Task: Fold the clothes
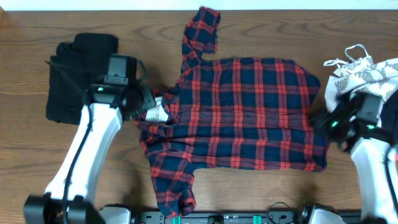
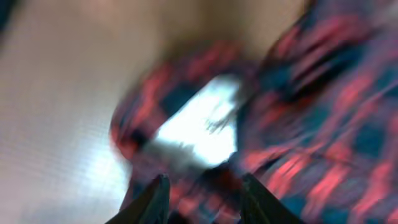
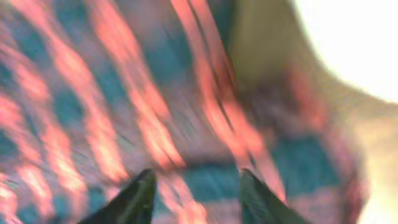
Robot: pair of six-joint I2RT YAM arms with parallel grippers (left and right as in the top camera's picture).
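Note:
The red-and-navy plaid shirt [image 1: 249, 112] lies spread on the table, one sleeve reaching to the far edge and one to the near edge. My left gripper [image 1: 148, 107] is at the collar, beside the white neck label [image 1: 158, 113]. In the blurred left wrist view its jaws [image 2: 204, 180] stand apart over plaid cloth, with the label [image 2: 199, 118] just beyond. My right gripper [image 1: 318, 121] is at the shirt's right hem. The right wrist view is blurred too; there the jaws [image 3: 196, 174] stand apart above plaid cloth [image 3: 124, 93].
A black garment [image 1: 78, 74] lies folded at the left, behind my left arm. A white leaf-print garment [image 1: 360, 71] is heaped at the right edge, close to my right arm. The wooden table [image 1: 311, 31] shows bare beyond the shirt.

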